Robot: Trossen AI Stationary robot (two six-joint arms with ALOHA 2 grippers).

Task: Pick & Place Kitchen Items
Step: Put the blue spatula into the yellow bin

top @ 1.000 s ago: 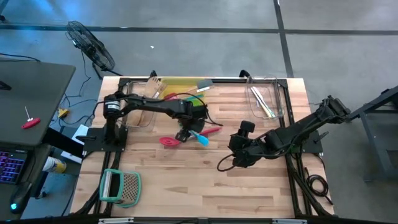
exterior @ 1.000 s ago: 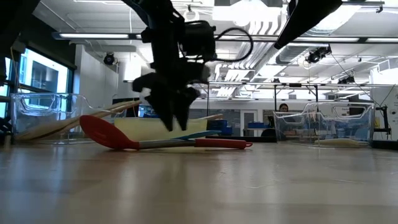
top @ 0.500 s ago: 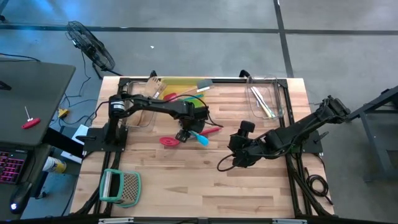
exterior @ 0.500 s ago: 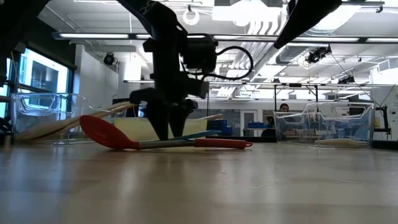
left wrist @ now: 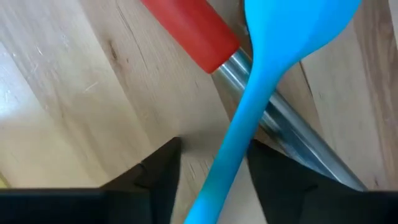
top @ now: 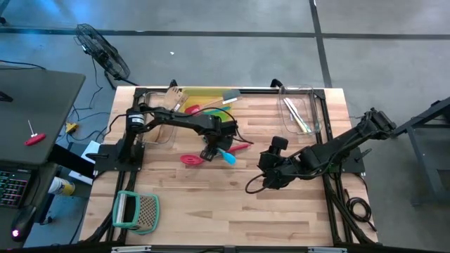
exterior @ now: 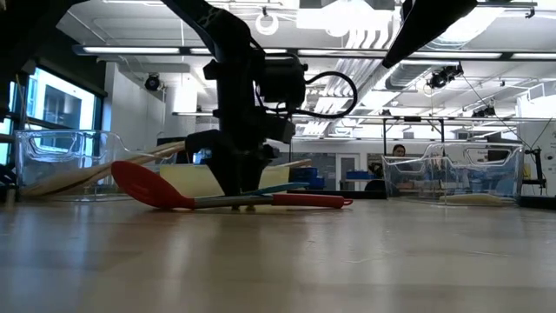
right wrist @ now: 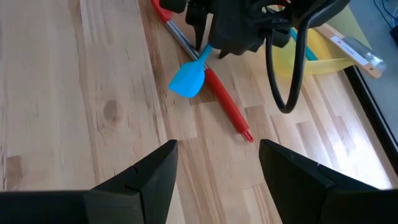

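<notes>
A blue spatula (top: 228,158) lies mid-table, its handle (left wrist: 249,118) crossing over the metal shaft of a red spoon (top: 190,159). The spoon rests on the wood, and the spatula's handle is propped on its shaft. My left gripper (top: 207,152) points down, its fingertips at the tabletop (exterior: 239,187). It is open, with one finger on each side of the blue handle (left wrist: 214,171). My right gripper (top: 264,184) hangs open above the table to the right, holding nothing (right wrist: 217,180). It looks toward the spatula (right wrist: 186,79) and the spoon (right wrist: 224,99). My left gripper comes from above, and its fingers lie across the blue spatula's handle (left wrist: 227,162) toward the handle's free end. Bare wood shows between the handle and one finger (left wrist: 165,168). The other finger (left wrist: 267,171) stands right beside the handle; I cannot tell whether it touches.
A clear bin (top: 302,112) with utensils stands at the far right, and another clear bin (top: 158,125) at the far left. A yellow bin (top: 204,95) with more utensils lies along the far edge. A green-and-white rack (top: 137,211) sits at the near left corner.
My left gripper has come down onto the table, over the blue spatula's handle, so that its fingertips now stand beside the handle at the tabletop. The spatula and the spoon have kept their places.
</notes>
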